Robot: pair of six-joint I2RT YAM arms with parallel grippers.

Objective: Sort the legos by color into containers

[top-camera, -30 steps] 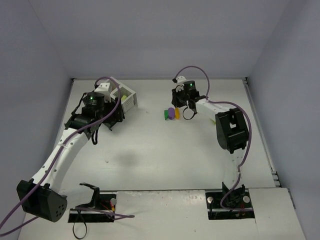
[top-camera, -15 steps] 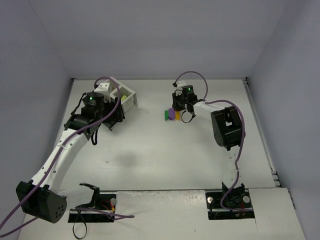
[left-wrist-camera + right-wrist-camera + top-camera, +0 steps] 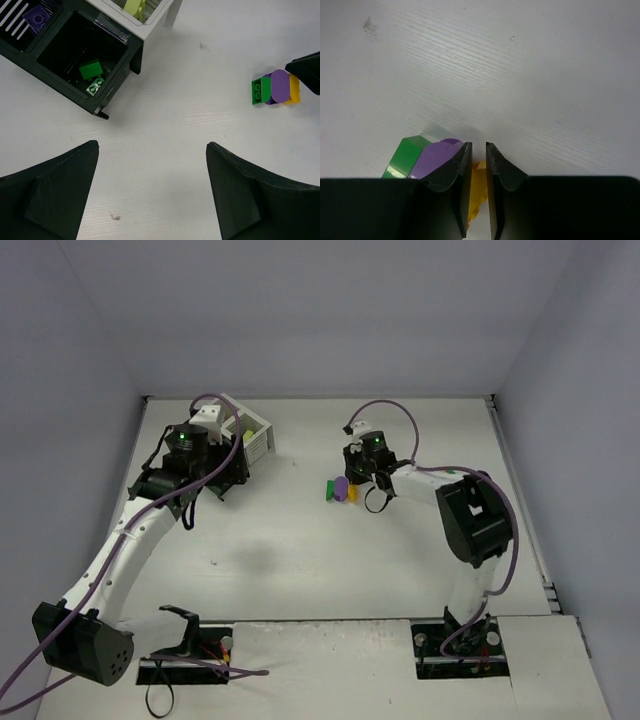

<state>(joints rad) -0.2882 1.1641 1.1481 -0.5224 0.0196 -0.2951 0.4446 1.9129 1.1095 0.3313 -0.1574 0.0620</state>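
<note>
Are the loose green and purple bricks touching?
Touching. The left wrist view shows the green brick flush against the purple brick, no gap between.

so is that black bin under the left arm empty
No, the left wrist view shows two green bricks lying on the floor of the black bin.

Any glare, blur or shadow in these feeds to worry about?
Top external: even light, no glare, one faint shadow on the table. Left wrist: sharp, black bin dim inside but its green bricks read. Right wrist: table grain crisp; the right gripper blacks out the bottom and hides most of the yellow brick.
</note>
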